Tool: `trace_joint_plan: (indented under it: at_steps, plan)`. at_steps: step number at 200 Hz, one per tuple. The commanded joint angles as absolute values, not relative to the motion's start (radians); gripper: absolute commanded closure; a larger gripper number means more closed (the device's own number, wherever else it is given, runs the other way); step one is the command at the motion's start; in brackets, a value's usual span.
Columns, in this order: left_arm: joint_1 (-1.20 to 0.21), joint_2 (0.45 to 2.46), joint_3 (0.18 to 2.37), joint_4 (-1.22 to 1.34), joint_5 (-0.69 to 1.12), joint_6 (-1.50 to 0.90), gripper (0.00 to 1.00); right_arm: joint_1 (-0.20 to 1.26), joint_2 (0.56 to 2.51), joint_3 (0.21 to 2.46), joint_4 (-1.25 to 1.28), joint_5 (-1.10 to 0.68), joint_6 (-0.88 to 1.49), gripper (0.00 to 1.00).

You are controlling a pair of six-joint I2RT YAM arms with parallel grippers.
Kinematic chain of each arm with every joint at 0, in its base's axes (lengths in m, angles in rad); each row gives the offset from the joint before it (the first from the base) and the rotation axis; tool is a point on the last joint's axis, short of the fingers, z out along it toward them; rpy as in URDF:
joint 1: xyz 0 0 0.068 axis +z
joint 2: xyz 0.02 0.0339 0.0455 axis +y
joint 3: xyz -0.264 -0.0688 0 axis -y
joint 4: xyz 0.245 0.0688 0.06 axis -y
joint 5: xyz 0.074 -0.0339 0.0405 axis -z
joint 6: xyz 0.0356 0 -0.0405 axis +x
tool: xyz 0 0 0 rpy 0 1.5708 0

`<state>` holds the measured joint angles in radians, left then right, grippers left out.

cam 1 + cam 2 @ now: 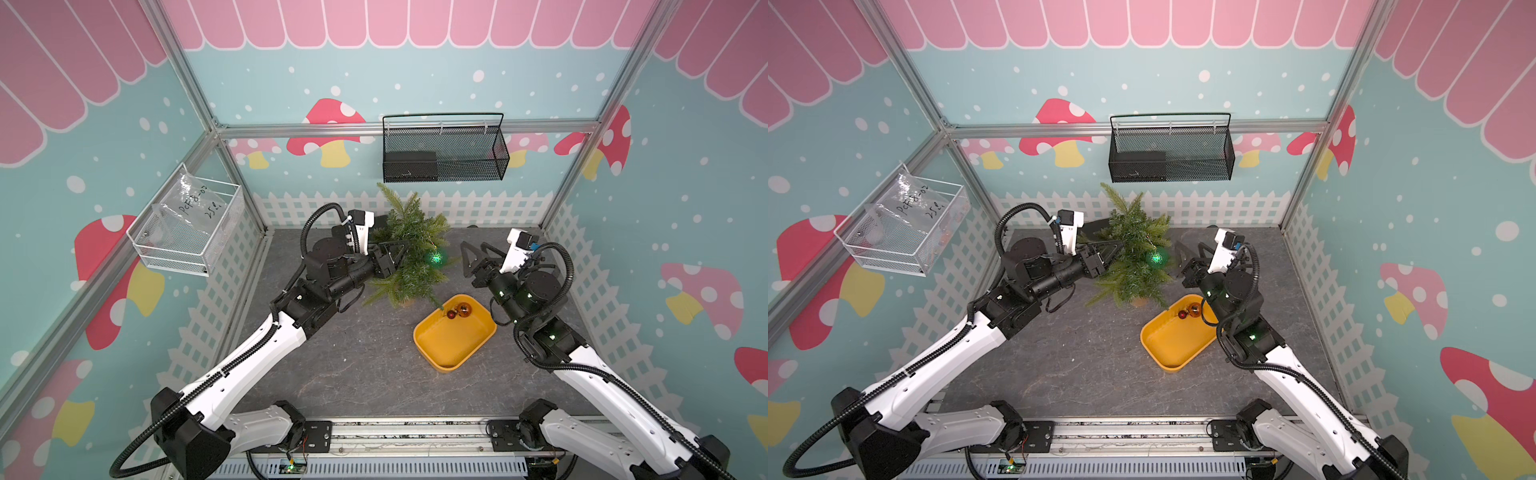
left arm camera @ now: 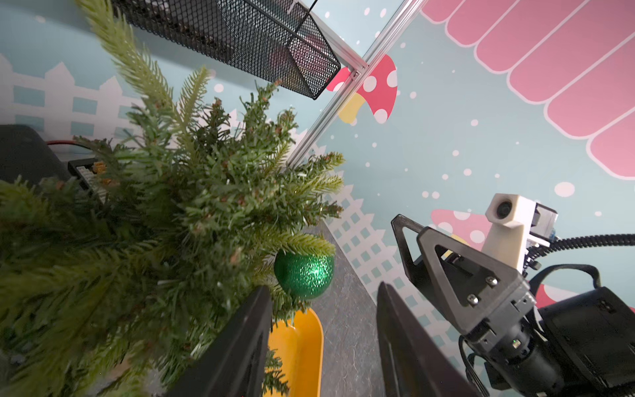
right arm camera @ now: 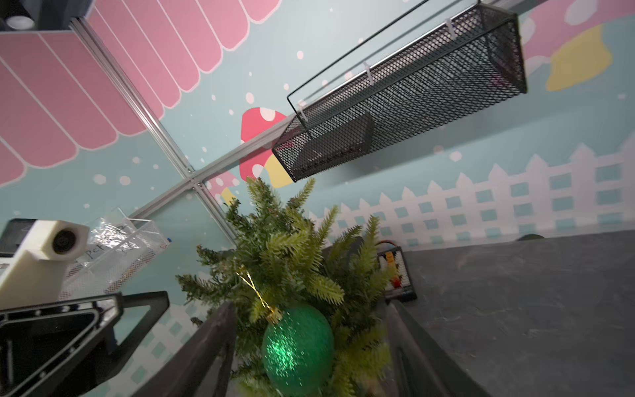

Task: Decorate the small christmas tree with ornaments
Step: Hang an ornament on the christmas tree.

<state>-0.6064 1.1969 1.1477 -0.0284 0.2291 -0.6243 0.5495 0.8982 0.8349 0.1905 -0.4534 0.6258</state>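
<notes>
The black mesh basket (image 1: 444,153) is hanging on the back wall above the scene, and a white wire basket (image 1: 187,232) holding a plastic bag is hanging on the side wall by my left arm. A yellow tray (image 1: 453,345) is sitting on the grey tabletop (image 1: 353,365) just in front of the tree. The copper-orange ball (image 1: 463,309) and the small dark red ball (image 1: 451,315) are lying together in its far corner. A small black board (image 3: 398,275) with a red wire is lying behind the tree. Bristly branches are crowding around my left fingers (image 2: 240,343).

The small christmas tree (image 1: 411,232) is standing on its base near the back of the table, between my two arms. Its long axis is running up and its pointed top is aiming toward the black basket. The glittery green ball (image 1: 436,257) is hanging from a gold string (image 3: 254,285) on a branch on the side facing my right arm.

My left gripper (image 1: 401,251) is reaching into the foliage with its jaws standing apart, gripping nothing, though needles are brushing one finger. My right gripper (image 1: 473,248) is hovering beside the tree, jaws parted too, near the green ball but apart from it and holding nothing.
</notes>
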Motion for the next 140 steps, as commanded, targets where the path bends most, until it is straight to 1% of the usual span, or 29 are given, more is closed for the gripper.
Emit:
trace_joint_plan:
  at_steps: [1, 28, 56, 102, 119, 140]
  plan:
    - [-0.618, 1.154, 1.108, -0.113, 0.242, -0.617, 0.46, 0.545, 0.850, 0.802, -0.041, -0.338, 0.563, 0.30]
    - [-0.646, 1.085, 1.038, -0.150, 0.203, -0.603, 0.45, 0.546, 0.830, 0.750, -0.163, -0.248, 0.567, 0.33]
    - [-0.688, 1.016, 0.966, -0.196, 0.141, -0.598, 0.44, 0.546, 0.885, 0.697, -0.207, -0.203, 0.602, 0.35]
    - [-0.731, 0.916, 0.799, -0.182, 0.081, -0.662, 0.43, 0.538, 1.019, 0.626, -0.130, -0.132, 0.711, 0.26]
    - [-0.738, 0.882, 0.750, -0.172, 0.069, -0.686, 0.42, 0.510, 1.070, 0.599, -0.076, -0.149, 0.764, 0.25]
    - [-0.742, 0.850, 0.713, -0.171, 0.052, -0.705, 0.42, 0.460, 1.123, 0.551, 0.036, -0.230, 0.819, 0.24]
